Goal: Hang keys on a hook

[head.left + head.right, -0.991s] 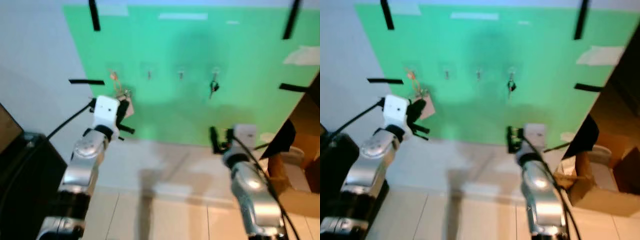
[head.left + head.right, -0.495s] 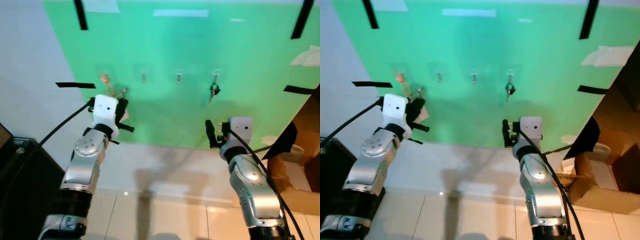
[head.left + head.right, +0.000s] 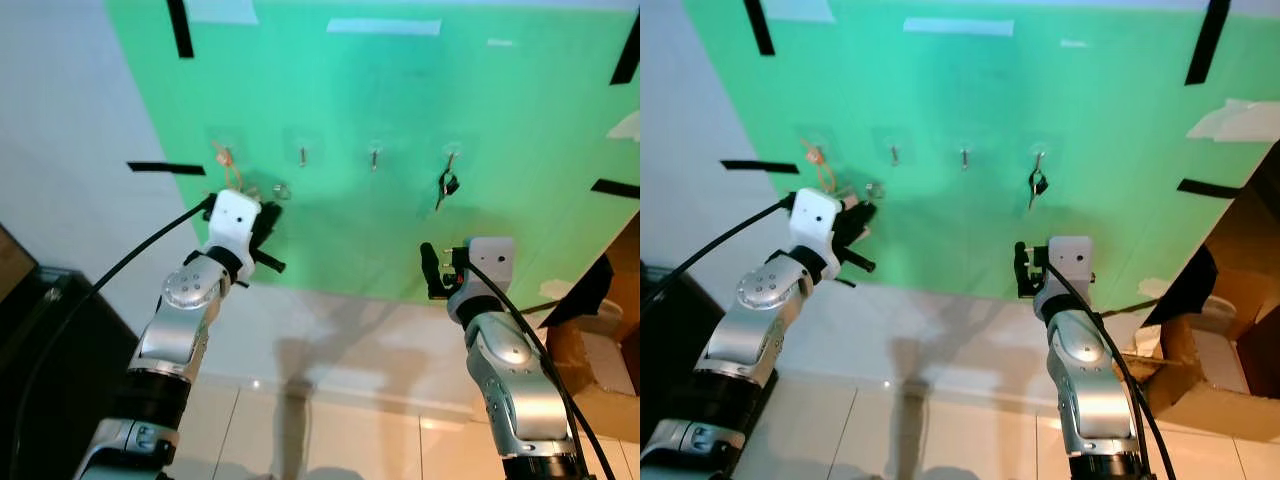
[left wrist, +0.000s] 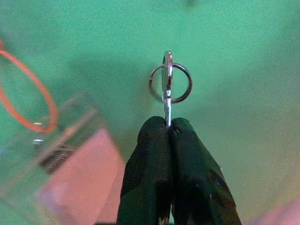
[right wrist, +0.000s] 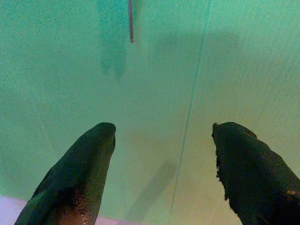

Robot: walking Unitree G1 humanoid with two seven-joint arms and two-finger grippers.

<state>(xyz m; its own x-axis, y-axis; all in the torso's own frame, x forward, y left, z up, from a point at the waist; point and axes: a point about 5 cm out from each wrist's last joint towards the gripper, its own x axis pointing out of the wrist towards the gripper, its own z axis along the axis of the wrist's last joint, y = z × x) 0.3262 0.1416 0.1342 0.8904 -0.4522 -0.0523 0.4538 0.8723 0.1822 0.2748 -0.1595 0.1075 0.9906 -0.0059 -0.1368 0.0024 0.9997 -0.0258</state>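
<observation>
We read no writing on the green board point(image 3: 400, 200). Left gripper point(image 4: 168, 129), jaws pressed together, pinches the key point(image 4: 167, 84) by its blade, ring just before the board, below and between the two leftmost hooks point(image 3: 222, 150). The head view resolves the ring poorly. Right gripper point(image 5: 161, 154), jaws spread, faces the board below the hung black keys point(image 3: 446, 185).

Two bare hooks point(image 3: 302, 156) and point(image 3: 374, 158) are standing free on the green board point(image 3: 400, 220), with open wall below them. An orange loop point(image 3: 226, 160) is crowding the leftmost hook; dark keys point(image 3: 445, 184) are occupying the rightmost.
</observation>
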